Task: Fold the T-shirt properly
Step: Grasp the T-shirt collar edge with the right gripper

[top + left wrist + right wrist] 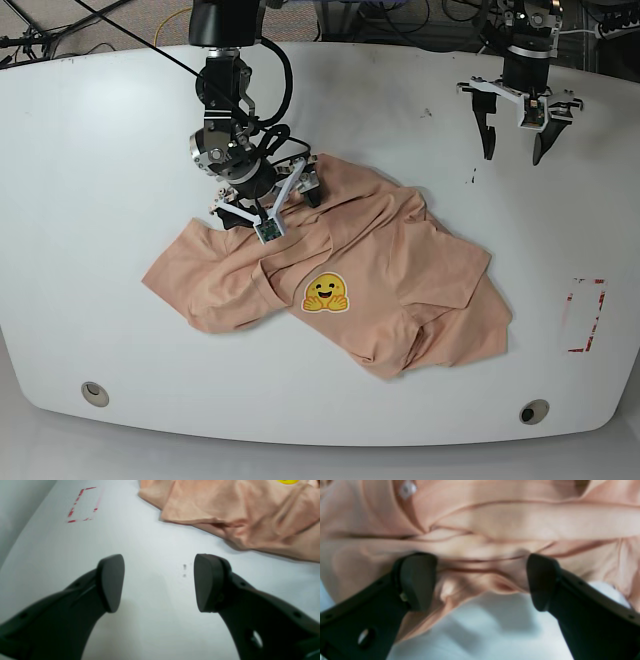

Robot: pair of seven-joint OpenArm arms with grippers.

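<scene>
Both end effectors spread: right end effector (480, 582) astride blurred T-shirt (340, 270) fold, contact unclear; left end effector (160, 582) over bare table (100, 120).

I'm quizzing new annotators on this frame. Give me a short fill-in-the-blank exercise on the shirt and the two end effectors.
1. The print on the T-shirt is a yellow ____ face.
2. The end effector down at the shirt's edge is the ____ one.
3. The left end effector hangs over bare table, its jaws ____.
4. The dashed rectangle marked on the table is ____.

Missing words: smiling; right; open; red
</scene>
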